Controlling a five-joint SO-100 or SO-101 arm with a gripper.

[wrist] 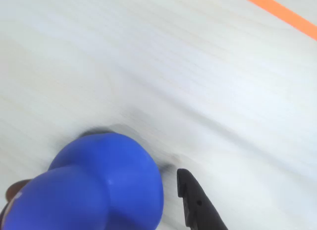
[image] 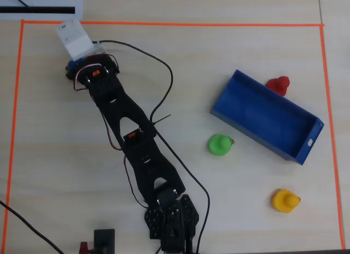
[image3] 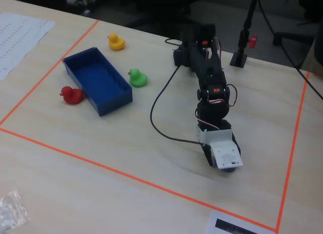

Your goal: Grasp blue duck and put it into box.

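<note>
The blue duck (wrist: 99, 185) fills the lower left of the wrist view, resting on the pale table. My gripper (wrist: 94, 183) is open around it; the black finger (wrist: 195, 205) stands just right of the duck with a thin gap. A dark shape at the duck's left edge is too blurred to name. In the fixed view the gripper (image3: 224, 162) points down under its white camera mount, with a sliver of the blue duck (image3: 230, 168) below it. The box (image: 268, 118) is a long blue tray far to the right in the overhead view, and empty.
A red duck (image: 279, 85) sits against the box's far wall, a green duck (image: 220, 144) just off its near side, a yellow duck (image: 285, 200) further down. Orange tape (image: 164, 23) frames the work area. A black cable (image: 164, 84) trails beside the arm.
</note>
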